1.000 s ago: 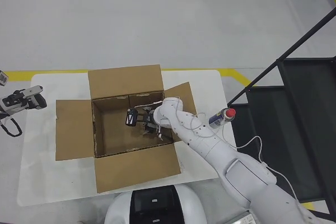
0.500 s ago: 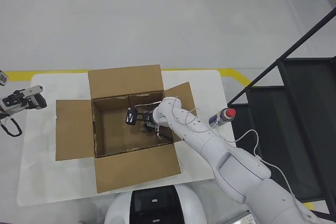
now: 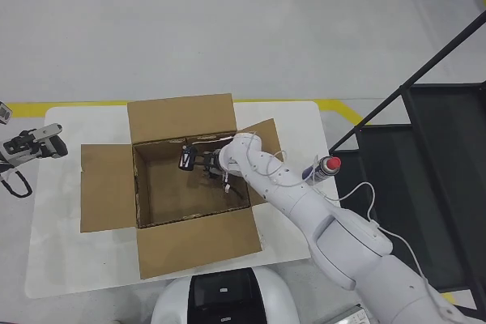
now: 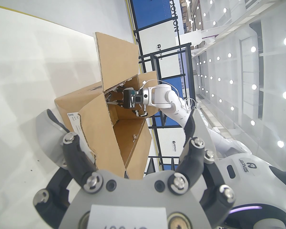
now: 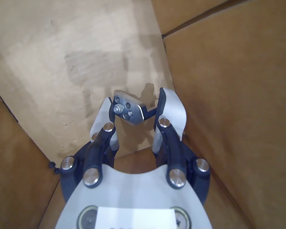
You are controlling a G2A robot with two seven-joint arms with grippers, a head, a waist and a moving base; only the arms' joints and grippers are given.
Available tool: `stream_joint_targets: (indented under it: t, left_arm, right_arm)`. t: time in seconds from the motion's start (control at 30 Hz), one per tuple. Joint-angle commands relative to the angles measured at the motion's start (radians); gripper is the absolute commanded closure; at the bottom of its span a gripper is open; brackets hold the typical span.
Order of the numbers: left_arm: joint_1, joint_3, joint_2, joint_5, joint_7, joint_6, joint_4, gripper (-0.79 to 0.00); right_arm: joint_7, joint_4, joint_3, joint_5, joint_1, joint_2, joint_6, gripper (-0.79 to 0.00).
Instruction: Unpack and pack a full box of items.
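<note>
Table: white, rounded corners.
Stairs: black metal, right of table.
Floor line: yellow, behind table.

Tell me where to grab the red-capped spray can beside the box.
Probably the round body of the spray can, below the cap, with fingers closing across its width. Come from the side facing away from the box flap next to it. The right gripper holds a metal piece, so free it first.

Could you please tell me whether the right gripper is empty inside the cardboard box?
No, the right gripper is shut on a small metal bracket with holes, inside the cardboard box.
</note>
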Motion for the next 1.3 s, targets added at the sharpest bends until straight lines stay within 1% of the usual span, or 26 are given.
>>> stream_joint_targets:
  t: [0.0,0.13,0.27,0.4,0.53,0.63,0.7,0.8,0.97,1.07,1.27]
  left_arm:
    - [0.0,0.0,0.0,0.0,0.0,0.0,0.0,-0.785]
    - [0.0,0.0,0.0,0.0,0.0,0.0,0.0,-0.785]
    - [0.0,0.0,0.0,0.0,0.0,0.0,0.0,-0.785]
    - [0.0,0.0,0.0,0.0,0.0,0.0,0.0,-0.785]
    - [0.0,0.0,0.0,0.0,0.0,0.0,0.0,-0.785]
    - [0.0,0.0,0.0,0.0,0.0,0.0,0.0,-0.785]
    - [0.0,0.0,0.0,0.0,0.0,0.0,0.0,-0.785]
    - [0.0,0.0,0.0,0.0,0.0,0.0,0.0,-0.785]
    - [0.0,0.0,0.0,0.0,0.0,0.0,0.0,-0.785]
    - [0.0,0.0,0.0,0.0,0.0,0.0,0.0,-0.785]
    - [0.0,0.0,0.0,0.0,0.0,0.0,0.0,-0.785]
  right_arm:
    - [-0.007,-0.034,0.018,0.001,-0.007,0.011,-0.006,0.0]
    - [-0.004,-0.157,0.071,-0.001,-0.043,0.045,-0.027,0.0]
    - [0.045,-0.36,0.155,-0.016,-0.129,0.096,-0.069,0.0]
    - [0.128,-0.64,0.28,-0.016,-0.277,0.155,-0.144,0.0]
    - [0.197,-0.912,0.405,0.002,-0.442,0.201,-0.209,0.0]
    - [0.22,-1.077,0.495,0.02,-0.555,0.227,-0.244,0.0]
    - [0.227,-1.169,0.548,0.01,-0.621,0.241,-0.244,0.0]
    - [0.203,-1.279,0.623,0.013,-0.712,0.258,-0.244,0.0]
    - [0.132,-1.409,0.759,0.018,-0.862,0.283,-0.244,0.0]
    - [0.078,-1.454,0.84,0.026,-0.94,0.294,-0.252,0.0]
    - [-0.09,-1.5,1.043,0.055,-1.126,0.314,-0.245,0.0]
